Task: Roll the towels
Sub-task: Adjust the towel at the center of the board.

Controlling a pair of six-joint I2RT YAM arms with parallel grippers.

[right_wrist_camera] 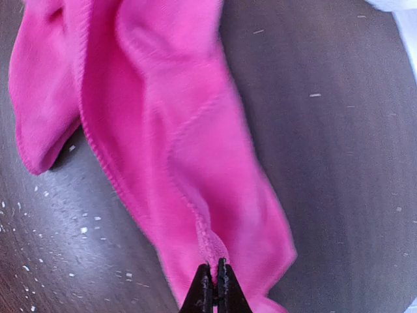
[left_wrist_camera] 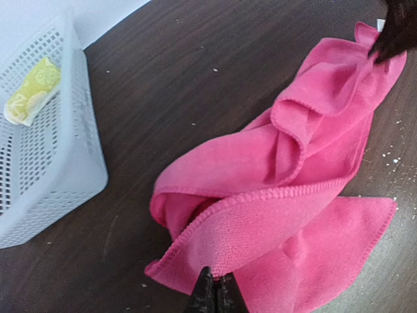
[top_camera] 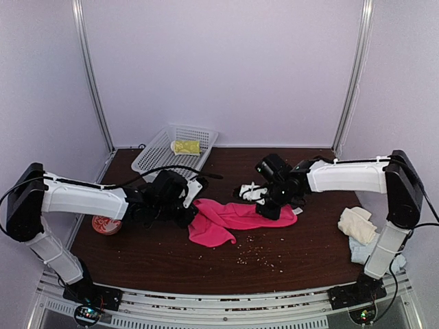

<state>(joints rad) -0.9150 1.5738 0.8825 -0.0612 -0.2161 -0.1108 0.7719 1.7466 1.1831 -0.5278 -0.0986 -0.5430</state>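
From above, the hot-pink towel (top_camera: pixel 233 218) lies crumpled and unrolled mid-table between the left gripper (top_camera: pixel 190 214) and the right gripper (top_camera: pixel 271 210), one at each end. A lime-yellow towel (top_camera: pixel 186 146) sits rolled in the white basket (top_camera: pixel 159 156) at the back, so one looks done. The cream towel (top_camera: pixel 357 224) and pale-blue towel (top_camera: pixel 359 252) wait in a heap by the right arm's base. Crumbs (top_camera: pixel 255 258) dot the table (top_camera: pixel 293 157), and a red-and-white disc (top_camera: pixel 105 225) lies under the left arm. In the left wrist view, the jaws are together, pinching the pink towel's near hem, its folds bunched ahead. In the right wrist view, the jaws clamp a raised tuft of the same cloth. It likely needs flattening first.
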